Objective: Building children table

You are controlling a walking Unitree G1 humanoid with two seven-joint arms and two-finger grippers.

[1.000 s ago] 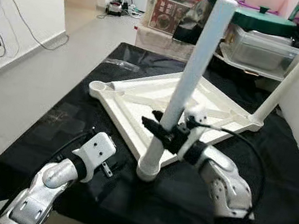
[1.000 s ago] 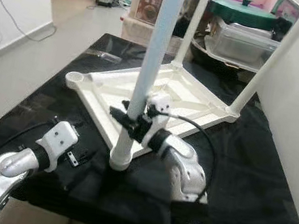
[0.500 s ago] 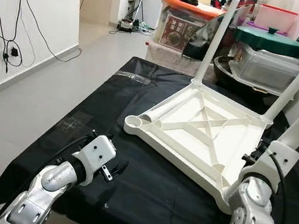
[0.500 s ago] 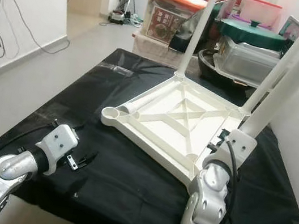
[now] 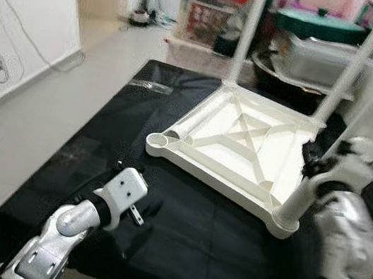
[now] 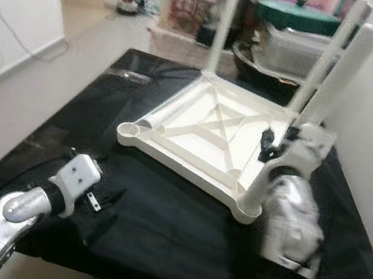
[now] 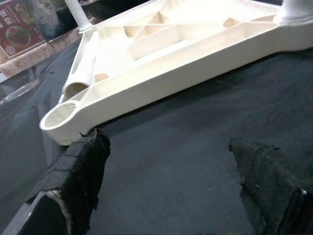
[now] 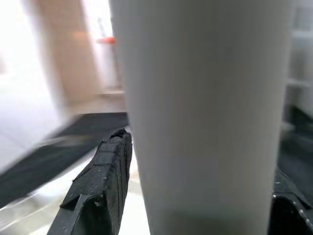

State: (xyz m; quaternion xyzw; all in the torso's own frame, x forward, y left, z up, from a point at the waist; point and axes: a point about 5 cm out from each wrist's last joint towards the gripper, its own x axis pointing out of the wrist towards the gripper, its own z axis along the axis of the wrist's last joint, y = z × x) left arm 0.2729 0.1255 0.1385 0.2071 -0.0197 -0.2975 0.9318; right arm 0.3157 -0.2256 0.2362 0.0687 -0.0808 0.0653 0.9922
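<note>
"While you had that leg pinched, what worried you most?" my colleague asked.

"Cross-seating," I said; "my right gripper (image 6: pixel 268 144) had its fingers closed on the third leg (image 6: pixel 336 79) low down, with the leg's foot at the near right corner of the upturned table frame (image 5: pixel 236 144); the leg stood about as straight as the two far legs (image 5: pixel 352 67); pushing from there, I judged it could jam askew in the socket, or lever the frame up and slide it across the black cloth (image 5: pixel 83 158) on the tabletop."

"And the other arm?"

"My left gripper (image 5: pixel 139 214) hung just over the cloth with its fingers spread on nothing, well short of the frame; so nothing braced the frame, and that made a skid likelier; the near left socket (image 5: pixel 157 140) also stood empty."

"What had changed from a second earlier?"

"Then I had the leg upright at that same corner of the frame; since then I had swung it to the right, the frame turning with it; the head camera had swung too, so most of the apparent shift was mine; the left arm had barely moved."
</note>
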